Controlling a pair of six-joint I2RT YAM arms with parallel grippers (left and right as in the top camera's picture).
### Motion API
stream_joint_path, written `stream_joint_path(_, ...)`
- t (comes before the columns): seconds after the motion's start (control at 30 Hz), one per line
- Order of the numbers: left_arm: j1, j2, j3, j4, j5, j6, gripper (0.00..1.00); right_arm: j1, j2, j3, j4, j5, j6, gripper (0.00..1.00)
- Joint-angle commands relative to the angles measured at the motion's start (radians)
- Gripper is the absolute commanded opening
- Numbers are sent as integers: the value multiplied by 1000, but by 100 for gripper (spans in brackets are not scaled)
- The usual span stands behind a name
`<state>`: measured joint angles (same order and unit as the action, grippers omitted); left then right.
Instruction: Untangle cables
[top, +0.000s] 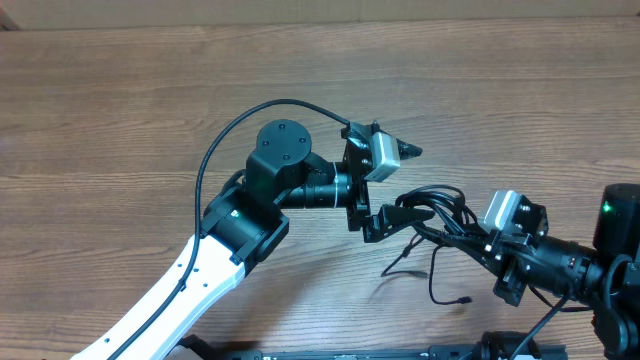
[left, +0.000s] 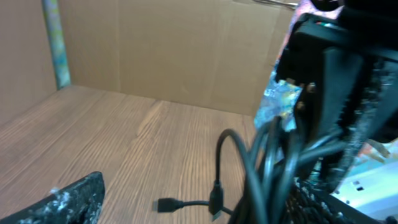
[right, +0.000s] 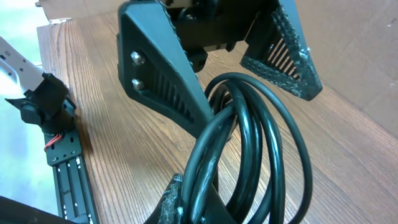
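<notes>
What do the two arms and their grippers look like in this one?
The left arm has a white link, black joints with a round cap, and a thin black wire arcing along it. The right arm is black with a green light. Each wrist carries a silver-grey camera box. The left gripper has black triangular fingers with ribbed pads.

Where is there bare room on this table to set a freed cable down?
Bare wood: the far strip of the table beyond both hands, and the patch left of the left arm. Crowded: near right, where the cables bunch between left hand and right hand and trail toward the near edge.
</notes>
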<state>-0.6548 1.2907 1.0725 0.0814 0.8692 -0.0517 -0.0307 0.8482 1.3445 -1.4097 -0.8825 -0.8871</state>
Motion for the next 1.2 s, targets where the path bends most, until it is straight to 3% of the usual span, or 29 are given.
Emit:
stream_joint_path(0.0,5,1,11,10,54,11,87,3,-4,5,6,4,1,4)
stream_joint_path(0.03,10,1,11,9,63,11,82,3,-4,5,6,5,1,4)
stream_joint_path(0.07,22,1,11,10,85,11,70,3,-4,5,6,13,1,4)
stream_joint_path(0.2,49,2,11,9,132,11,68,3,-4,5,10,17,1,4)
stream_joint_path(0.3,66,2,11,9,145,11,51,3,-4,5,10,14,1,4)
stream_joint_path(0.8,33,3,11,10,143,31,56,3,-4,5,13,-64,-3,4)
stream_joint_path(0.9,37,3,11,10,136,31,47,3,-4,5,13,-65,-3,4)
stream_joint_path(1.17,40,3,11,14,126,30,11,3,-4,5,10,-65,-3,4)
